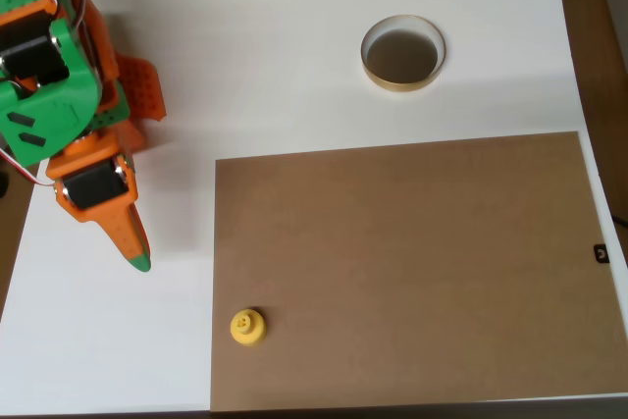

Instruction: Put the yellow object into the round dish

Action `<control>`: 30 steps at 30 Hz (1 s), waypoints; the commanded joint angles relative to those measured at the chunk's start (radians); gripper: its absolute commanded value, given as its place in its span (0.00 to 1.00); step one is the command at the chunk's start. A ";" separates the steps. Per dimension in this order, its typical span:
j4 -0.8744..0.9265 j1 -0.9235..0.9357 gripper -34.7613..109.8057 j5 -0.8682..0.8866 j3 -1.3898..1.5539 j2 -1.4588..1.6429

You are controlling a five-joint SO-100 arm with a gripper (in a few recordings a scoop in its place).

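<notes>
A: What could go wrong from here?

B: The yellow object [247, 327] is small and rounded, so the hand [135, 250] may pinch it off-centre and squirt it sideways across the brown board [412, 272]. It sits near the board's lower-left corner, close to the edge, so a nudge could push it off onto the white desk [265, 56].

A: And the hand itself?

B: In the overhead view it hangs over the bare desk at the left, well apart from the object. The fingers appear to come together at one green tip with no gap showing, so it looks closed and empty. It must open before descending, or it will knock the piece.

A: Which way does the object point?

B: It stands upright, knob toward the camera, so its long axis runs vertically. It looks round from above, so approach direction likely matters little.

A: The carry?

B: The round dish [402, 53] lies well away, beyond the board's top edge. Its rim is low; a release off-centre could let the piece roll out.
</notes>
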 commanded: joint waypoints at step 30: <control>0.021 0.020 0.26 0.020 -0.017 0.018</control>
